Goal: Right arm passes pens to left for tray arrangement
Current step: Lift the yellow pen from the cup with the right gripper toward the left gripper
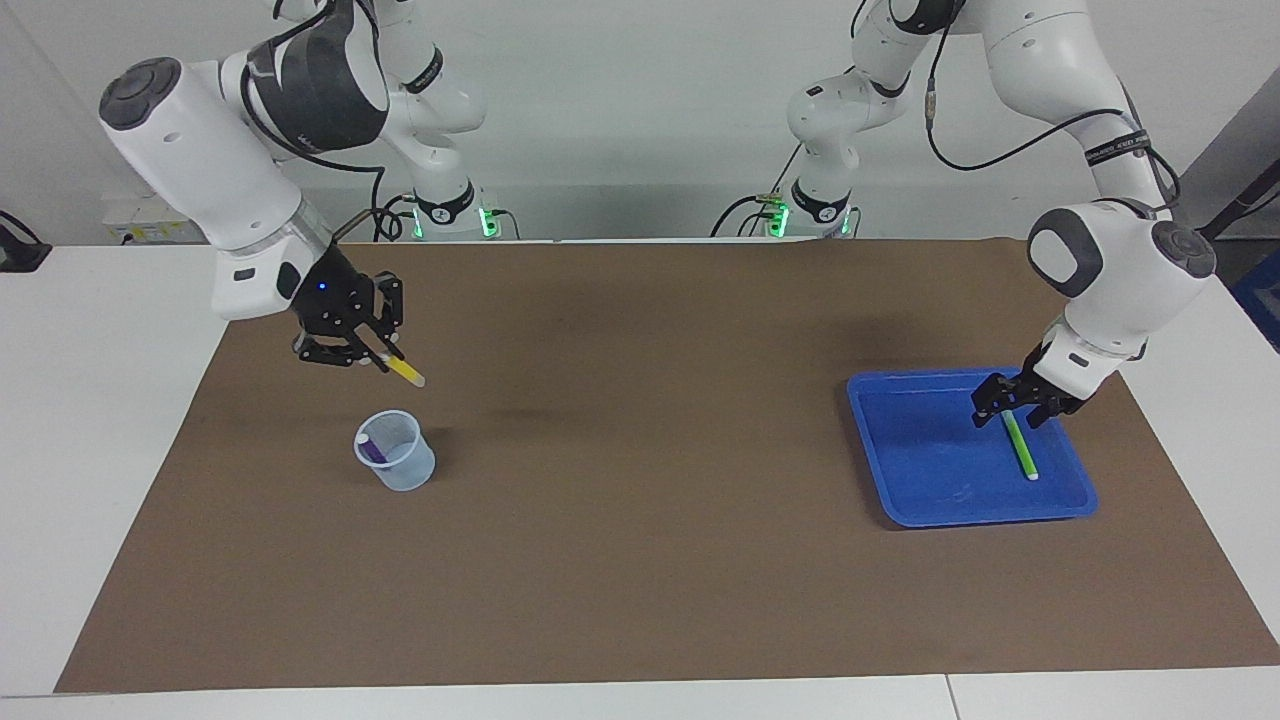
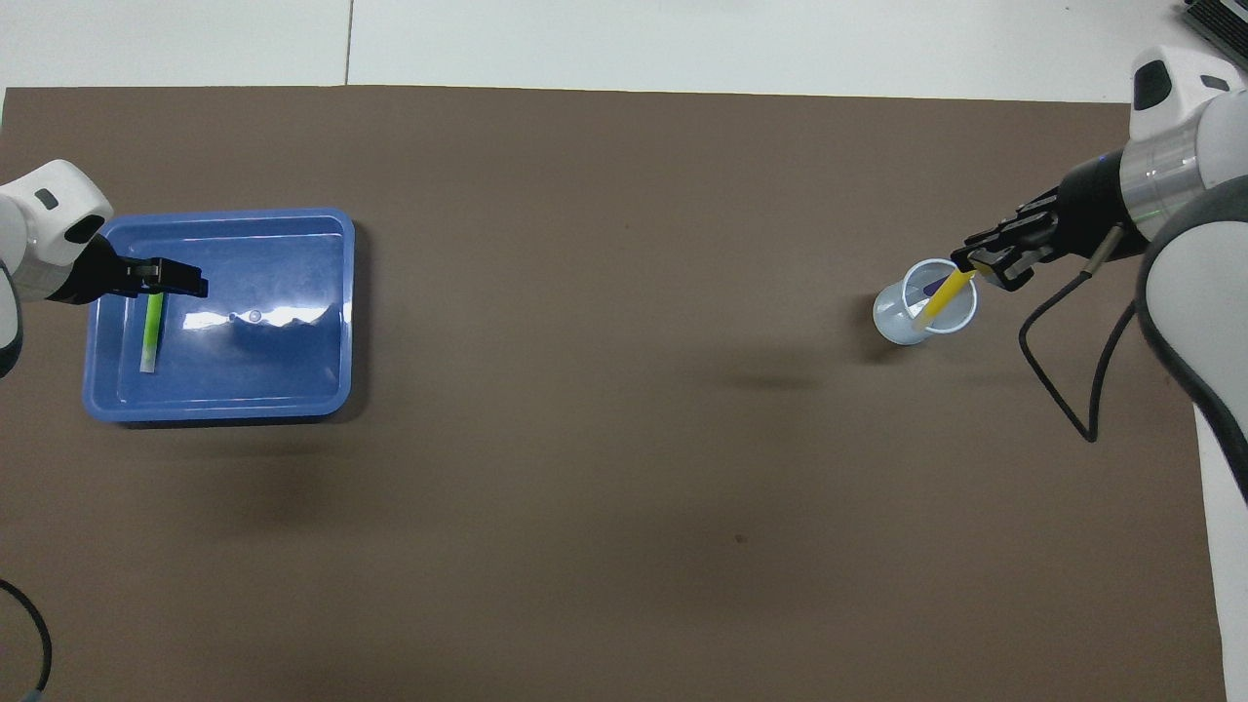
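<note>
While the right gripper [image 1: 385, 358] clamps the yellow pen [image 1: 405, 371] in the air above the cup [image 1: 396, 451], at nine o'clock in the facing view, the purple pen [image 1: 369, 449] stands inside that cup. At three o'clock, the left gripper [image 1: 1022, 405] hangs spread wide over the green pen [image 1: 1021, 446] lying in the tray [image 1: 925, 470].

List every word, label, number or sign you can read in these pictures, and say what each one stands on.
No text can be read.
Left arm's cable band: white lettering, too small to read.
Right arm's dark sleeve: faint lettering, too blurred to read.
Yellow pen, green pen, purple pen, cup, tray: no print shows.
</note>
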Tool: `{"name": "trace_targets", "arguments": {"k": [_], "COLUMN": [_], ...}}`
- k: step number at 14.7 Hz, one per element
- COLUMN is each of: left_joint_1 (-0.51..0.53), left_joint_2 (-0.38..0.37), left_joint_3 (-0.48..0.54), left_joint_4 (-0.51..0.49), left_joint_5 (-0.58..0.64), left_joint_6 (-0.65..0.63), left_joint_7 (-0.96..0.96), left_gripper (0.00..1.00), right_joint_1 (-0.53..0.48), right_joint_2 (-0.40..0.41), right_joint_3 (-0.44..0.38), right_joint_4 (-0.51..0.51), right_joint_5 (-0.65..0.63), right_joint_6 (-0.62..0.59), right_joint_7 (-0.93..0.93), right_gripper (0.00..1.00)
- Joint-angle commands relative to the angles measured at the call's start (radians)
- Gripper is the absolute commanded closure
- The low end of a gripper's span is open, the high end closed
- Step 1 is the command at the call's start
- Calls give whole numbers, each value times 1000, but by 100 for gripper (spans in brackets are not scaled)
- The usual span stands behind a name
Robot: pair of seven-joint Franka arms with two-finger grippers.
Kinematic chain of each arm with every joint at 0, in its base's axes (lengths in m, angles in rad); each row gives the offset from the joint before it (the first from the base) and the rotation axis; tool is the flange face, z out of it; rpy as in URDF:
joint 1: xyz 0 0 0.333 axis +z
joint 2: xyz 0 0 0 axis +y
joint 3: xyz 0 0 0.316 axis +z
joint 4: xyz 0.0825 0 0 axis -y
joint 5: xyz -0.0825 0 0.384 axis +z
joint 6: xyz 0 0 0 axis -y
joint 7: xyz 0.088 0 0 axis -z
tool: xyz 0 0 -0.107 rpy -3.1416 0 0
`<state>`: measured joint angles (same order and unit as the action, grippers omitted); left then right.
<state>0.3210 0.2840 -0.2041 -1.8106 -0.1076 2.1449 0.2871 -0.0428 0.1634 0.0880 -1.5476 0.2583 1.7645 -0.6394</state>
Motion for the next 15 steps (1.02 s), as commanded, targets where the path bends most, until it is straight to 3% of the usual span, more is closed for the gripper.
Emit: {"name": "trace_targets", "arguments": {"k": [1, 7, 11, 15], "left_joint_1": [19, 7, 4, 3], "left_joint_2": [-22, -32, -77, -83], "left_joint_3": [8, 0, -60, -110], "left_joint_4": [13, 51, 51, 47], "left_joint_5": [-166, -242, -317, -371], "left_joint_6": [-57, -80, -82, -83], "left_joint_7": [163, 525, 719, 845], "left_gripper": [8, 7, 7, 7], "right_joint_1": [-2, 70, 147, 251], "right_joint_2": [4, 4, 13, 13], "right_joint_3": [12, 18, 18, 18], "right_joint_4": [8, -29, -48, -89], "right_joint_5": [91, 183, 255, 315], "right_joint_6": [-5, 99, 185, 341], "right_joint_7": [177, 499, 708, 944], "right_gripper": [91, 91, 91, 91]}}
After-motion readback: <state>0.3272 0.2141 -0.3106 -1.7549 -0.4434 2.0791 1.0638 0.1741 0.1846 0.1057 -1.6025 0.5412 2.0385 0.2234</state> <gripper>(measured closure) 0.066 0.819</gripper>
